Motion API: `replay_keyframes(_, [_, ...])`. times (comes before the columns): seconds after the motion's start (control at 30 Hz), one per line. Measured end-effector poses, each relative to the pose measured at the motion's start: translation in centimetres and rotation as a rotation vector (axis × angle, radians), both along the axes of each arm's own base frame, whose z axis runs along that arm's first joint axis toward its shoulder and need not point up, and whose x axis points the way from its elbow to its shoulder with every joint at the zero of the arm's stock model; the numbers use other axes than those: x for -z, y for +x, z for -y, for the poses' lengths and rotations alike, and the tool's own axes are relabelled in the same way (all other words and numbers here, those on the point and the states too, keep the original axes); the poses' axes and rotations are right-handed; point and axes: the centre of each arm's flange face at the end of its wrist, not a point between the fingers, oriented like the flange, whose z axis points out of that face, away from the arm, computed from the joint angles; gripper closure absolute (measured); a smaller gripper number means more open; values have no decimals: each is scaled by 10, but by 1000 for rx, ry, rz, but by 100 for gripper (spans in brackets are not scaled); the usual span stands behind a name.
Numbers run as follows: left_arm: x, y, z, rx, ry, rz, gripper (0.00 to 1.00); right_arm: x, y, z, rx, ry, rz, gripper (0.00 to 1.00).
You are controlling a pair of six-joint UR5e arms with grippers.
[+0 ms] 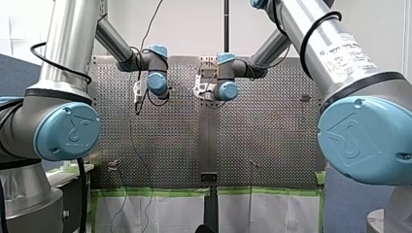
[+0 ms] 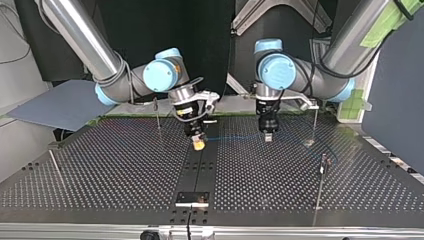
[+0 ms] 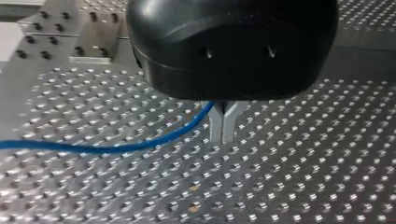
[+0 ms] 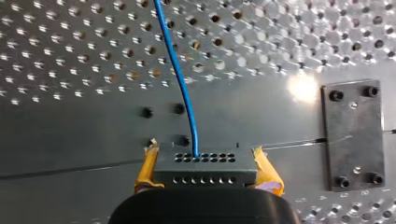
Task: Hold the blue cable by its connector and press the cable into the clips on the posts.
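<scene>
1. My right end effector (image 4: 205, 157) is closed on the black connector (image 4: 210, 173). Its yellow pads (image 4: 145, 170) press the two sides of it.
2. The blue cable (image 4: 182, 79) leaves the connector and runs straight ahead of this end effector, over the table (image 4: 70, 116).
3. My left end effector (image 3: 223, 133) has its metal fingers together at the tips. The cable meets them higher, near their root, so I judge it is caught there, but loosely.
4. In the top view the cable passes beyond my left end effector toward a thin post (image 2: 315, 122). A second post (image 2: 322, 175) stands on the same side, well apart. I think one clip already holds the cable.
5. Risk: if the arms separate too much, the cable can pull out of the connector or slide through the metal fingers.
6. Risk: if the cable comes at the wrong height, it can miss the clip or bend the thin post.
</scene>
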Motion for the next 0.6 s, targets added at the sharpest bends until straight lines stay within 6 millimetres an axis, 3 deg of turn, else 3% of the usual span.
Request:
replay_keyframes(0.37, [48, -11, 14, 40, 18, -21, 100, 44, -6, -11, 21, 11, -15, 100])
replay_keyframes(0.6, [82, -9, 28, 64, 38, -44, 100, 100, -17, -16, 87, 11, -88, 100])
